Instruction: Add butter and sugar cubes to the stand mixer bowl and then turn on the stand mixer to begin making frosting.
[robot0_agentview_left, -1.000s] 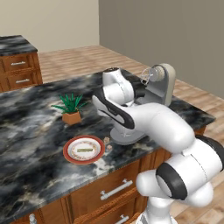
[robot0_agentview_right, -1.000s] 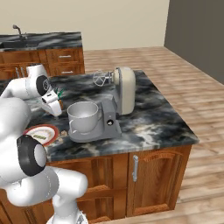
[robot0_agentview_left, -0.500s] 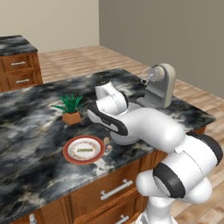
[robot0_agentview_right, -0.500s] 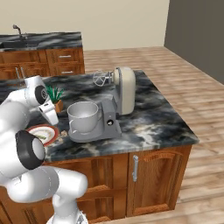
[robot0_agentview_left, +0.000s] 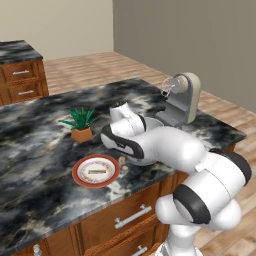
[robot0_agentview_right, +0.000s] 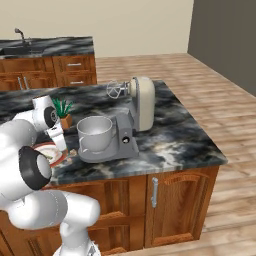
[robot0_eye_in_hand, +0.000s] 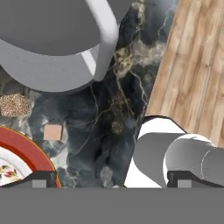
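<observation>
Here, line by line:
Counter: the counter (robot0_agentview_left: 35, 150) is dark marbled stone on wood cabinets; the things stand toward its near edge and right end.
Plate: the plate (robot0_agentview_left: 80, 176) is round and red-rimmed and lies close to the near edge, left of the arm; its rim also fills the lower left corner of the hand view (robot0_eye_in_hand: 26, 151).
Butter: the butter (robot0_agentview_left: 97, 171) is a small pale stick lying flat in the middle of the plate.
Sugar: two sugar cubes (robot0_agentview_left: 122, 160) sit on the counter just off the plate's right rim, between plate and mixer; in the hand view one tan cube (robot0_eye_in_hand: 53, 132) lies beside the rim and a speckled one (robot0_eye_in_hand: 14, 105) lies closer to the bowl.
Bowl: the bowl (robot0_agentview_right: 95, 134) stands upright on the mixer's flat base, its handle toward the near edge; its grey wall and handle show at the top of the hand view (robot0_eye_in_hand: 48, 57).
Mixer: the mixer (robot0_agentview_right: 135, 107) stands near the right end, head tilted back, whisk (robot0_agentview_right: 116, 90) raised clear of the bowl.
Plant: a small potted plant (robot0_agentview_left: 80, 122) stands behind the plate, further from the near edge.
Tool: the tool (robot0_eye_in_hand: 111, 178) hangs low over the counter between plate and bowl, its tips spread wide apart and holding nothing.
</observation>
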